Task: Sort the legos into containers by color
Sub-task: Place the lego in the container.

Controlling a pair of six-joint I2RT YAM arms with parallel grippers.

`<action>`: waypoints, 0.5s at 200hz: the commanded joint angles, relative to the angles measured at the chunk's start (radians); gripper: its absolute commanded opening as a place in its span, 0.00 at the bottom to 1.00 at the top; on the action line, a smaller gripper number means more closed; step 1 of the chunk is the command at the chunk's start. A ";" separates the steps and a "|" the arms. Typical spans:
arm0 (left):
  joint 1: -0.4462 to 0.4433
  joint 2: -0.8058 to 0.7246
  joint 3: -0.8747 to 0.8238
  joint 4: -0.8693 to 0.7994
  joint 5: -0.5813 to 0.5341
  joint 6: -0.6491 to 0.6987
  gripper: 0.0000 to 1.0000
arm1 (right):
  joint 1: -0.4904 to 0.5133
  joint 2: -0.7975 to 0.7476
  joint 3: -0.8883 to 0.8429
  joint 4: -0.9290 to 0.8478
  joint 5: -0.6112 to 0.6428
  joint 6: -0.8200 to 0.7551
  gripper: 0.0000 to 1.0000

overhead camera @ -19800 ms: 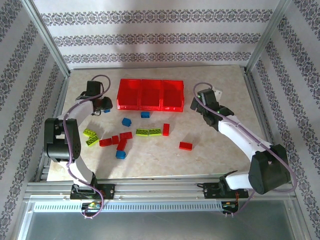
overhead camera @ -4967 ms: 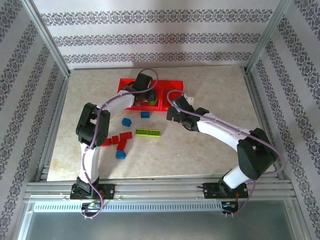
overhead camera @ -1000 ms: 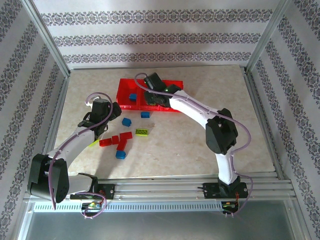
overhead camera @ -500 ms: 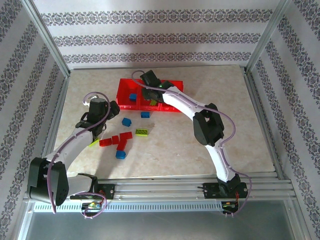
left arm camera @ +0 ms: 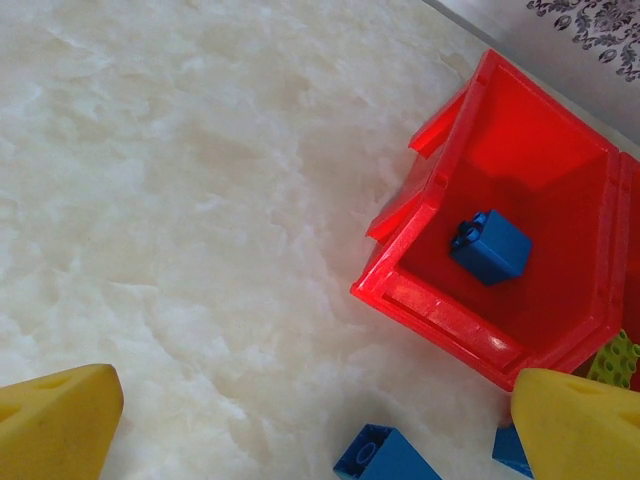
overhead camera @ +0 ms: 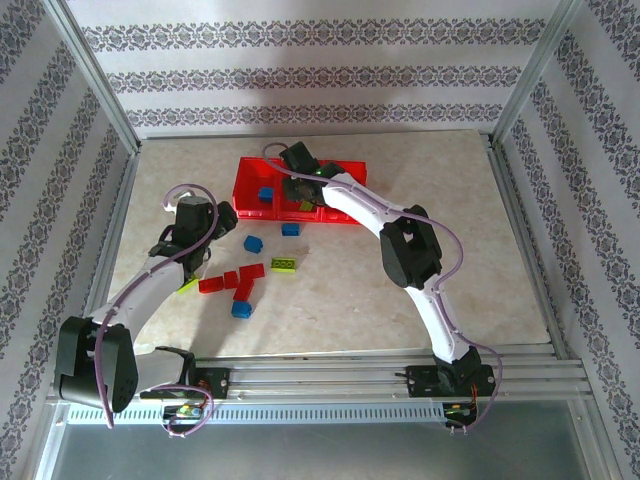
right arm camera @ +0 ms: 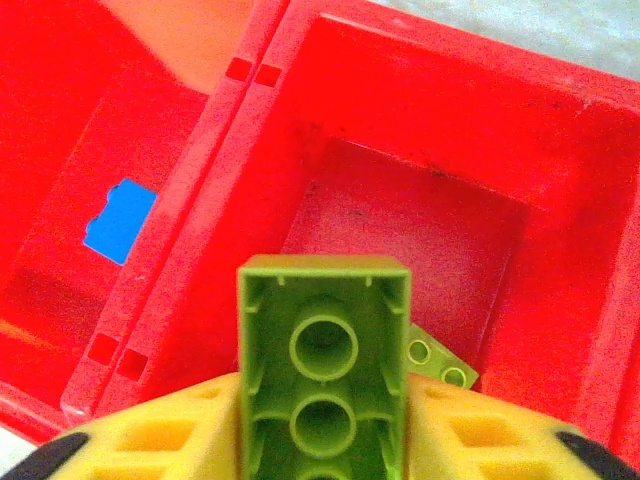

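1. Where the right arm (overhead camera: 360, 205) reaches over the red tray (overhead camera: 243, 190), its jaws grip a green brick (right arm camera: 323, 330). A yellow pad (right arm camera: 170, 440) sits against each long side, and the brick's hollow underside faces the wrist camera.
2. The brick hangs above the tray's middle compartment. A green plate (right arm camera: 437, 362) lies on that compartment's floor, partly hidden behind the brick.
3. The left compartment holds one blue cube (overhead camera: 265, 195), lying alone.
4. The left jaws stand wide open and empty, yellow fingertips (left arm camera: 55, 425) spread, over the surface (overhead camera: 450, 250) near the tray's left front corner.
5. Loose on the surface in front of the tray:
   - a blue block (overhead camera: 253, 243) and a second blue block (overhead camera: 290, 229)
   - a green strip (overhead camera: 285, 264)
   - a red cluster (overhead camera: 243, 283), with a third blue block (overhead camera: 241, 309) at its near end
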 commanded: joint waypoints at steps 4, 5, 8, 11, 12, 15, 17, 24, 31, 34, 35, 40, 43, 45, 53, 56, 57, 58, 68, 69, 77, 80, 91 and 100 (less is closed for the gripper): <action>0.018 -0.030 -0.009 -0.032 0.006 0.012 1.00 | 0.000 0.012 0.029 -0.010 -0.010 -0.013 0.45; 0.018 -0.031 -0.009 -0.033 0.006 0.012 1.00 | 0.000 0.012 0.028 -0.010 -0.009 -0.013 0.45; 0.019 -0.033 -0.009 -0.035 0.005 0.012 1.00 | -0.001 0.011 0.028 -0.010 -0.009 -0.013 0.45; 0.019 -0.033 -0.012 -0.037 0.006 0.012 1.00 | -0.001 0.011 0.028 -0.010 -0.010 -0.014 0.45; 0.019 -0.033 -0.011 -0.037 0.006 0.012 1.00 | -0.001 0.011 0.028 -0.010 -0.010 -0.015 0.45; 0.020 -0.036 -0.011 -0.040 0.005 0.012 1.00 | -0.001 0.011 0.028 -0.010 -0.011 -0.015 0.45; 0.021 -0.037 -0.011 -0.040 0.005 0.012 1.00 | -0.001 0.010 0.028 -0.010 -0.010 -0.015 0.46; 0.022 -0.038 -0.012 -0.045 0.006 0.013 1.00 | 0.000 0.009 0.027 -0.010 -0.010 -0.016 0.46; 0.023 -0.042 -0.013 -0.049 0.005 0.012 1.00 | 0.001 0.008 0.027 -0.010 -0.010 -0.016 0.46; 0.024 -0.044 -0.013 -0.050 0.006 0.012 1.00 | 0.000 0.008 0.028 -0.010 -0.010 -0.016 0.46; 0.024 -0.045 -0.014 -0.050 0.006 0.012 1.00 | 0.000 0.008 0.028 -0.010 -0.010 -0.016 0.47; 0.025 -0.047 -0.014 -0.051 0.006 0.012 1.00 | 0.001 0.006 0.027 -0.010 -0.011 -0.016 0.47; 0.025 -0.049 -0.015 -0.052 0.005 0.013 1.00 | 0.002 0.005 0.027 -0.010 -0.012 -0.016 0.47; 0.025 -0.049 -0.015 -0.052 0.006 0.012 1.00 | 0.001 0.005 0.027 -0.010 -0.013 -0.016 0.47; 0.028 -0.053 -0.019 -0.053 0.004 0.011 1.00 | 0.001 0.001 0.026 -0.010 -0.013 -0.018 0.48; 0.028 -0.055 -0.020 -0.053 0.004 0.011 1.00 | 0.003 -0.001 0.027 -0.010 -0.013 -0.019 0.48; 0.029 -0.055 -0.020 -0.053 0.004 0.011 1.00 | 0.002 -0.001 0.027 -0.010 -0.013 -0.019 0.48; 0.029 -0.055 -0.020 -0.053 0.004 0.011 1.00 | 0.003 -0.002 0.026 -0.010 -0.012 -0.019 0.48; 0.031 -0.060 -0.024 -0.053 0.004 0.009 1.00 | 0.003 -0.010 0.022 -0.010 -0.012 -0.021 0.48; 0.032 -0.061 -0.023 -0.053 0.004 0.009 1.00 | 0.003 -0.010 0.022 -0.010 -0.012 -0.022 0.49; 0.033 -0.063 -0.025 -0.054 0.004 0.011 1.00 | 0.005 -0.018 0.018 -0.008 -0.011 -0.023 0.49; 0.034 -0.064 -0.025 -0.055 0.004 0.011 1.00 | 0.006 -0.021 0.015 -0.006 -0.009 -0.024 0.49; 0.036 -0.065 -0.025 -0.058 0.005 0.012 1.00 | 0.010 -0.033 0.007 -0.004 -0.005 -0.027 0.50; 0.039 -0.064 -0.025 -0.057 0.006 0.012 1.00 | 0.013 -0.042 0.002 -0.002 -0.002 -0.030 0.51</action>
